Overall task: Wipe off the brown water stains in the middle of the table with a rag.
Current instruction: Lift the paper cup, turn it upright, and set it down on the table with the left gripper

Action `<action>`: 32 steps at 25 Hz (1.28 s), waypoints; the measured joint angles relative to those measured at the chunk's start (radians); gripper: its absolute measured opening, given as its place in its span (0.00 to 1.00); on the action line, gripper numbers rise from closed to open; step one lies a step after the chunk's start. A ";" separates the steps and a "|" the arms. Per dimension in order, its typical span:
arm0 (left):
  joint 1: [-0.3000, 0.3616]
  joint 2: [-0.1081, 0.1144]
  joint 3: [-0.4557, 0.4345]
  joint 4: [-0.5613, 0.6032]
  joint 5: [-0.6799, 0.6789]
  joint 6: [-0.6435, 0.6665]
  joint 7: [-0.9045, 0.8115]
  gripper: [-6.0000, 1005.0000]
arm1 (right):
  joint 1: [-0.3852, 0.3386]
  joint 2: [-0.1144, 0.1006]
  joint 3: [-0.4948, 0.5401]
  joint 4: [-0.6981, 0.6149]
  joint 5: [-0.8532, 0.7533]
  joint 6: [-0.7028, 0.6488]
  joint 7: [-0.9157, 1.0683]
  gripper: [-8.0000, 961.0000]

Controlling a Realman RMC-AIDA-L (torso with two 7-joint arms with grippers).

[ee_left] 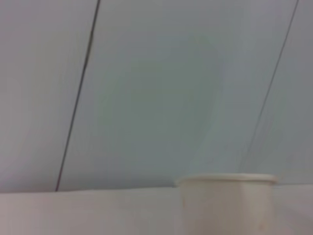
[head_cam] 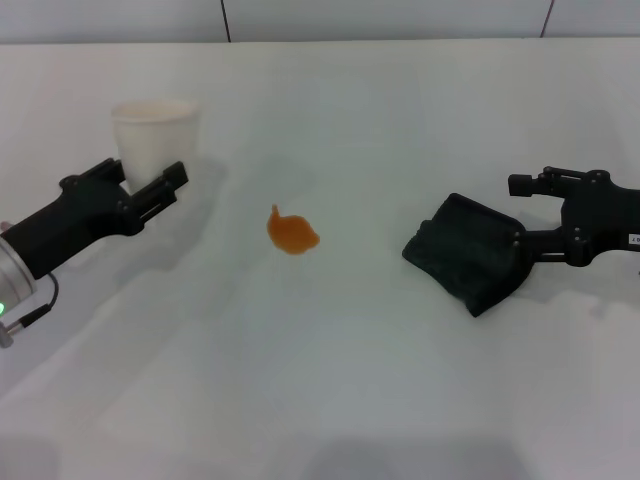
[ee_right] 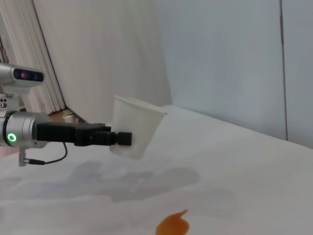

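Dark, soft, limp rag (head_cam: 468, 252), likely light and easily bunched; best pinched at folded near edge. Right gripper (head_cam: 528, 215) jaws spread beside it, left gripper (head_cam: 172, 185) jaws closed on cup (head_cam: 152, 135). Brown water stains (head_cam: 292, 233) on counter (head_cam: 330, 380), unwiped.

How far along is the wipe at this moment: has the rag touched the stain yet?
Nothing is wiped: the brown water stains sit whole on the table. In hand: the right gripper is at the dark rag, which lies apart from the blot. The left gripper holds the white cup. Carrying the rag over and wiping remain.
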 joint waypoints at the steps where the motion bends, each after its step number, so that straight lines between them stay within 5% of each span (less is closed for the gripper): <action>1: 0.005 0.001 0.000 -0.003 0.002 -0.002 0.002 0.59 | 0.000 0.000 0.000 0.000 0.000 0.000 0.000 0.86; 13: 0.008 0.007 0.002 -0.052 0.109 -0.006 0.069 0.59 | 0.000 -0.001 0.000 -0.001 0.000 -0.003 -0.010 0.85; 32: 0.030 0.000 0.000 -0.038 0.088 -0.036 0.193 0.59 | -0.004 0.000 0.000 -0.002 0.013 -0.012 -0.012 0.85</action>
